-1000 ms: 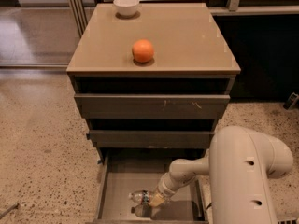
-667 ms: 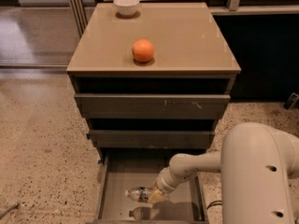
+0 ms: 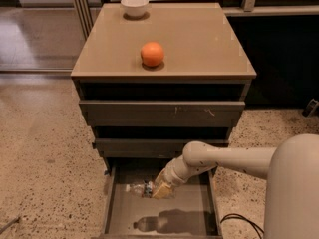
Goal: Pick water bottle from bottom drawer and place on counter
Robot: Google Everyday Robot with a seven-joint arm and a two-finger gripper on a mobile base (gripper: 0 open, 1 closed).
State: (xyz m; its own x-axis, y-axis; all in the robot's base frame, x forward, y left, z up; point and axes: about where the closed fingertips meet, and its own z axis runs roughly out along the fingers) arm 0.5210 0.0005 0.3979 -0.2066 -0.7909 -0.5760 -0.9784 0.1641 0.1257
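Speckled floor [image 3: 40,148] surrounds the grey cabinet, whose counter [image 3: 199,39] carries an orange [image 3: 152,54] and a white bowl [image 3: 134,5]. Below, the bottom drawer [image 3: 197,204] stands open. Inside it the gripper [image 3: 162,189] is closed on the water bottle [image 3: 139,188], which appears clear of the drawer floor. Step judged: lift-out. The next move calls for a clean rise past the upper drawer fronts, then placement on bare counter.

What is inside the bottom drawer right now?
The water bottle, held by the tool above the grey floor of the bottom drawer. The tool covers one end of it; the drawer's back is hidden under the drawer above.
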